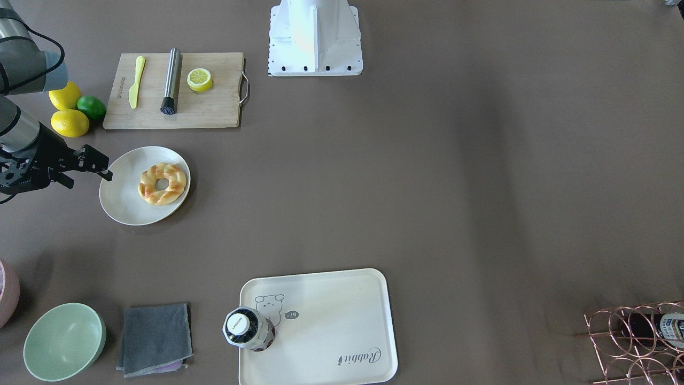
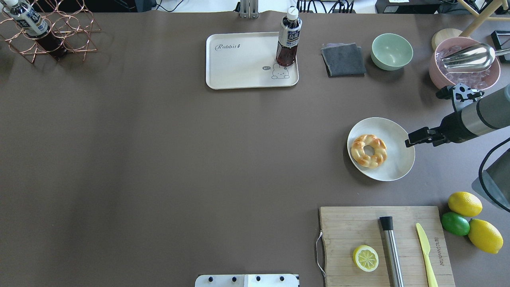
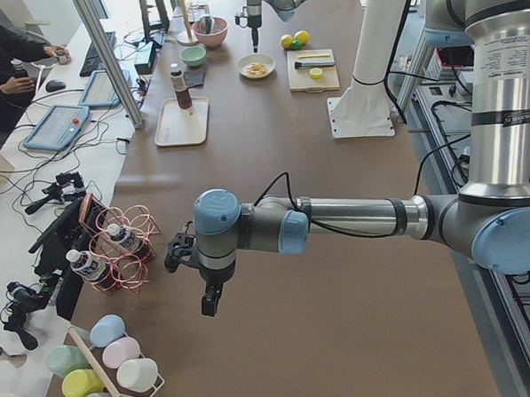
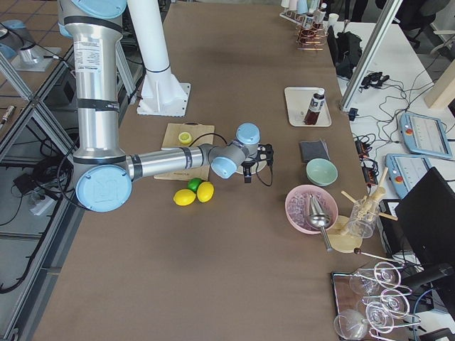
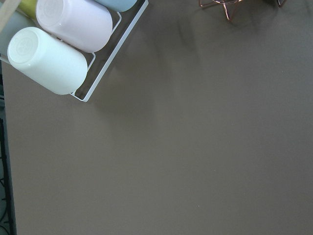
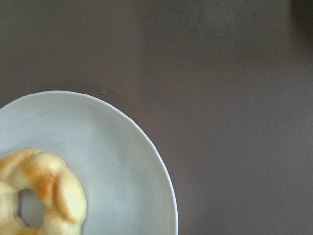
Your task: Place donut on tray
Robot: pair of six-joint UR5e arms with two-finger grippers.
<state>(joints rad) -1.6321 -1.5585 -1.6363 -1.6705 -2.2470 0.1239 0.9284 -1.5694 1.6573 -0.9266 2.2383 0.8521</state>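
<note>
One donut (image 2: 368,150) sat on plate (image 2: 398,159), right side of bench (image 2: 159,159); tray (image 2: 239,59) well apart, far centre. Right jaws hung beside plate rim, spread open; left jaws over bench, spread or pressed, could not tell.

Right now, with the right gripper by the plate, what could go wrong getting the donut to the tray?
1. The right gripper sits at the rim of the plate, short of the donut; descending here could catch or tip it.
2. A bottle stands on the tray near the bear drawing; a low approach might knock it over.
</note>
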